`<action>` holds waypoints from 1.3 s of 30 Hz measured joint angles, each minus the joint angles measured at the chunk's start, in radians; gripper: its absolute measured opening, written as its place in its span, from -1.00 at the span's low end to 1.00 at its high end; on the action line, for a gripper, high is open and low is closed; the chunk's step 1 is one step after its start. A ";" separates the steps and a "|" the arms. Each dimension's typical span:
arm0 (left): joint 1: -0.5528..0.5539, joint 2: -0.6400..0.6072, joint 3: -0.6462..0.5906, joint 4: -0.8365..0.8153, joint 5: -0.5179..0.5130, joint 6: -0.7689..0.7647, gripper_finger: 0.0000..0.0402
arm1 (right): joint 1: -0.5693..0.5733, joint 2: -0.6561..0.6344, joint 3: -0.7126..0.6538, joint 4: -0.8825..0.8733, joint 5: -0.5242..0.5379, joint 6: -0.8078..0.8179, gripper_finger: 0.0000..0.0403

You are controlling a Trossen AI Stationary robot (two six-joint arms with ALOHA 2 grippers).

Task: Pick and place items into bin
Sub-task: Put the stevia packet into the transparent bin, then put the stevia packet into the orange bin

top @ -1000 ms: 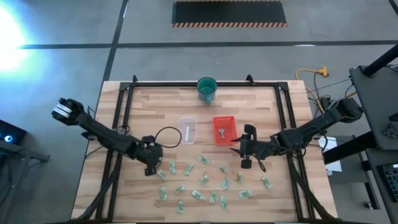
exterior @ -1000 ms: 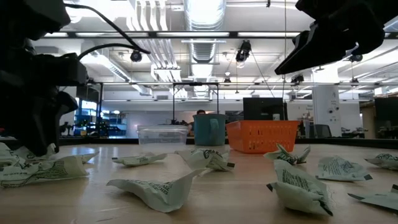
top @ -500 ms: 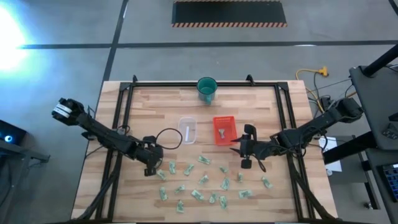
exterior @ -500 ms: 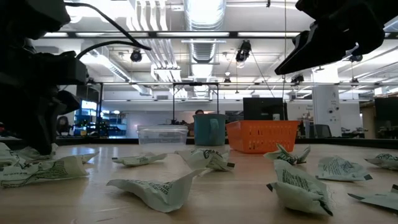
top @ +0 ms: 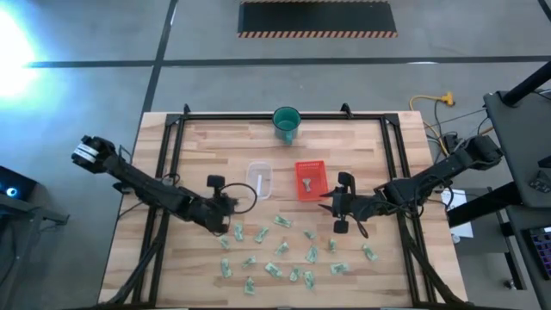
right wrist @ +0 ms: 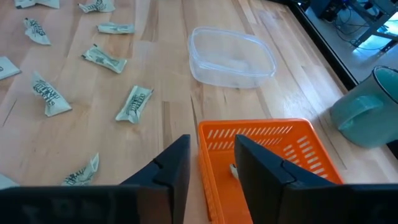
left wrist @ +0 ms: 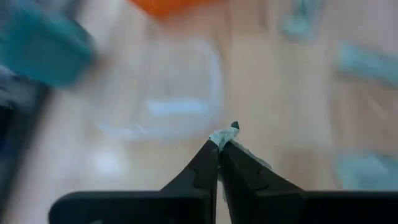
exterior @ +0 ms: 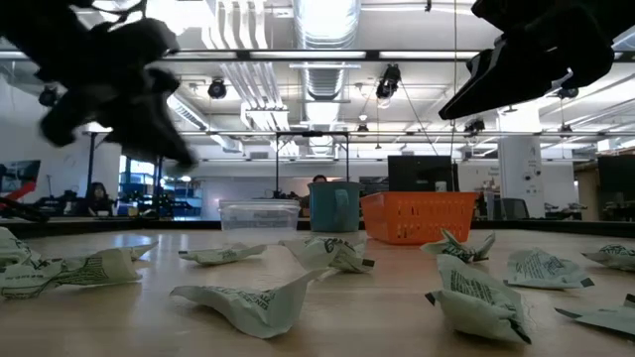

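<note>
Several pale green-and-white items (top: 280, 250) lie scattered on the near half of the wooden table (top: 362, 138). One item (left wrist: 222, 137) is at the tips of my shut left gripper (left wrist: 219, 146), which hangs above the table near the clear bin (top: 261, 179); the left wrist view shows it blurred. My right gripper (right wrist: 211, 163) stands open over the near end of the orange tray (right wrist: 264, 155), touching nothing. In the low view both arms hang high above the items (exterior: 466, 293). My left gripper pinches a small green-and-white item between its two fingertips (left wrist: 211, 152), by one crumpled end (left wrist: 219, 138). The rest of the piece sticks out past the tips. It is lifted clear of the table.
A teal cup (top: 287, 123) stands at the table's far edge. The orange tray (top: 311, 179) sits right of the clear bin, with a small pale piece inside. Black rails (top: 172, 155) run along the table's left and right sides.
My left gripper has shut on an item at the left end of the scattered pieces. It has risen from the table with the item and swung toward the far right, toward the clear bin.
</note>
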 joint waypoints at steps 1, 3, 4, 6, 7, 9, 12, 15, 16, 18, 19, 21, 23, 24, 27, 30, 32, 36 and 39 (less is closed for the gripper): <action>0.010 0.000 0.000 0.055 -0.009 0.054 -1.00 | 0.000 0.000 0.000 0.000 0.000 0.000 -0.44; 0.032 0.000 -0.002 0.158 -0.009 0.154 -1.00 | 0.000 0.000 0.000 0.001 0.000 0.000 -0.45; 0.046 0.000 -0.002 0.198 -0.009 0.195 -1.00 | 0.000 0.000 0.000 0.001 0.000 0.000 -0.45; 0.085 0.000 -0.002 0.254 -0.009 0.252 -1.00 | 0.000 0.000 0.000 0.001 0.000 0.000 -0.46; 0.108 0.000 -0.002 0.272 -0.009 0.270 -1.00 | 0.000 0.000 0.000 0.001 0.000 0.000 -0.47; 0.160 0.000 -0.002 0.298 0.004 0.290 -1.00 | 0.000 0.000 0.000 0.002 0.000 0.000 -0.48; 0.246 0.007 -0.003 0.326 0.095 0.293 -1.00 | 0.000 0.000 0.000 0.002 0.000 0.000 -0.49; 0.316 0.040 -0.004 0.357 0.192 0.293 -1.00 | 0.000 0.000 0.000 0.002 0.000 0.000 -0.51; 0.334 0.057 -0.004 0.363 0.206 0.293 -1.00 | 0.000 0.000 0.000 0.003 0.000 0.000 -0.51; 0.359 0.096 -0.004 0.360 0.212 0.292 -1.00 | 0.000 0.000 0.000 0.003 0.000 0.000 -0.52; 0.368 0.116 -0.004 0.359 0.212 0.293 -1.00 | 0.000 0.000 0.000 0.003 0.000 0.000 -0.52; 0.374 0.152 -0.004 0.369 0.211 0.313 -1.00 | 0.000 0.000 0.000 0.002 0.000 0.000 -0.53; 0.372 0.178 -0.004 0.396 0.213 0.341 -0.99 | 0.000 0.000 0.000 0.003 0.000 0.000 -0.53; 0.372 0.189 -0.003 0.410 0.213 0.351 -0.96 | 0.000 0.000 -0.001 0.003 0.000 0.000 -0.52; 0.372 0.203 0.005 0.424 0.213 0.362 -0.83 | 0.000 0.000 -0.001 0.003 0.000 0.000 -0.51; 0.372 0.198 0.011 0.426 0.213 0.362 -0.66 | 0.000 0.000 -0.001 0.002 0.000 0.001 -0.50; 0.371 0.187 0.011 0.429 0.213 0.360 -0.55 | 0.000 0.000 -0.001 -0.001 -0.009 0.016 -0.49; 0.365 0.147 0.010 0.417 0.213 0.302 -0.39 | 0.004 0.000 0.006 -0.048 -0.136 0.044 -0.50; 0.340 0.103 0.009 0.341 0.232 0.281 -0.33 | 0.049 0.000 0.039 -0.148 -0.186 0.152 -0.54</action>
